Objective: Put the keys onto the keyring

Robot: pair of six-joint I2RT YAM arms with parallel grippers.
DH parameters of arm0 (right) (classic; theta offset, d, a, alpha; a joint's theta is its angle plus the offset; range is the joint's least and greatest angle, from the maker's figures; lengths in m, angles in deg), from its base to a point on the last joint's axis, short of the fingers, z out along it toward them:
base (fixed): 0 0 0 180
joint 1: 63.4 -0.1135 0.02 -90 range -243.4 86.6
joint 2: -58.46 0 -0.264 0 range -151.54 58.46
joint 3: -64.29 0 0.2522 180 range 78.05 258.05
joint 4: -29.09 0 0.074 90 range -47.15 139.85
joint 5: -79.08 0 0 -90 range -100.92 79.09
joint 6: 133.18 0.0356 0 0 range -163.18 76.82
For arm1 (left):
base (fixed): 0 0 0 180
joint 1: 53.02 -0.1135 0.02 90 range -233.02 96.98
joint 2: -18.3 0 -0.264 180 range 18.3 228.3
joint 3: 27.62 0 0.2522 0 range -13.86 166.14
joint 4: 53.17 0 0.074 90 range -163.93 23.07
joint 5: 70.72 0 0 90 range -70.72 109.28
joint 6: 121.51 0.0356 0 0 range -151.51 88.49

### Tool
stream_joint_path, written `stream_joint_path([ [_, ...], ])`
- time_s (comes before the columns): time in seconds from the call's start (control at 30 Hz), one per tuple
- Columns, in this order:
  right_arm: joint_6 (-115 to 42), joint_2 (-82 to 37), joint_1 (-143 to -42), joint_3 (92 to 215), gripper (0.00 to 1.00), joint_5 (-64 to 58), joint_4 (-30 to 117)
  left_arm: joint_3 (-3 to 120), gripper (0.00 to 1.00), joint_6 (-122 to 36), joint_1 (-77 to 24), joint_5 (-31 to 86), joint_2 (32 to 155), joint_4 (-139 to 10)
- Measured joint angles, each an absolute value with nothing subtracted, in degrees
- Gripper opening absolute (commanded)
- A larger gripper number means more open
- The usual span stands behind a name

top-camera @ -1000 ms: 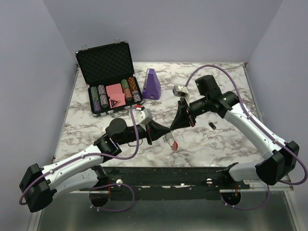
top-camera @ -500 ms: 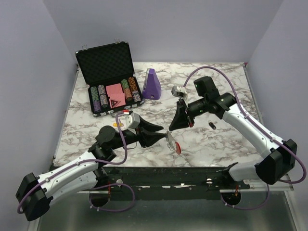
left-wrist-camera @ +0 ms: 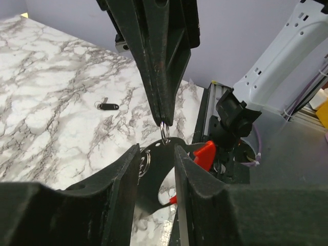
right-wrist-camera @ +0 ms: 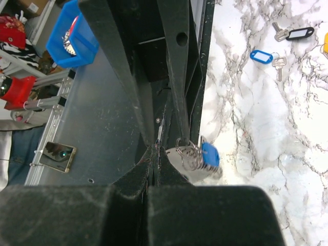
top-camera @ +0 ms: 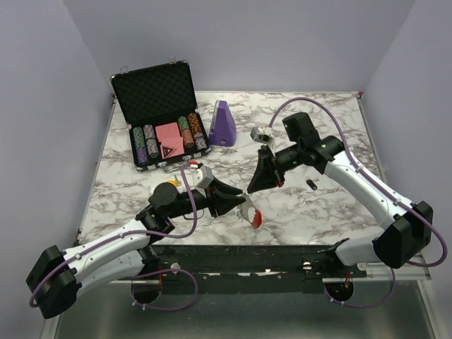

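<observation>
The right end effector [top-camera: 248,191], closed tight, pinches the red plastic and silvery metal keyring [top-camera: 254,217] above the marble counter's [top-camera: 318,212] near edge; the left end effector [top-camera: 239,203], fingers parted, is just beside it.

Glossy marbled table [top-camera: 318,205]; keyring [top-camera: 254,218] of plastic and metal.

Top external: high, 6 o'clock, facing 12; wrists: close, left facing 3, right facing 8; table [top-camera: 318,116] shared.
</observation>
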State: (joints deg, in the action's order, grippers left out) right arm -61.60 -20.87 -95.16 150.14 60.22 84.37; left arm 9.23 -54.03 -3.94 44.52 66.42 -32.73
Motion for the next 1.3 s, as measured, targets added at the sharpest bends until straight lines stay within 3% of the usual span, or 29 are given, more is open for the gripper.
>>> stream_joint_path([
  [0.13, -61.4, -21.2, -95.2, 150.1, 0.0, 60.3, 84.0, 9.4, 0.28, -53.9, -3.9, 45.0, 68.8, -32.6],
  [0.4, -60.8, -21.3, -95.2, 149.8, 0.01, 60.3, 83.3, 10.1, 0.27, -53.9, -3.9, 45.9, 71.0, -31.2],
  [0.9, -60.5, -21.3, -95.2, 149.8, 0.0, 60.2, 82.5, 9.3, 0.42, -55.0, -3.9, 46.1, 68.6, -31.0],
  [1.3, -60.5, -21.3, -95.2, 149.8, 0.0, 59.2, 82.3, 8.4, 0.42, -58.0, -3.9, 45.8, 69.2, -28.9],
])
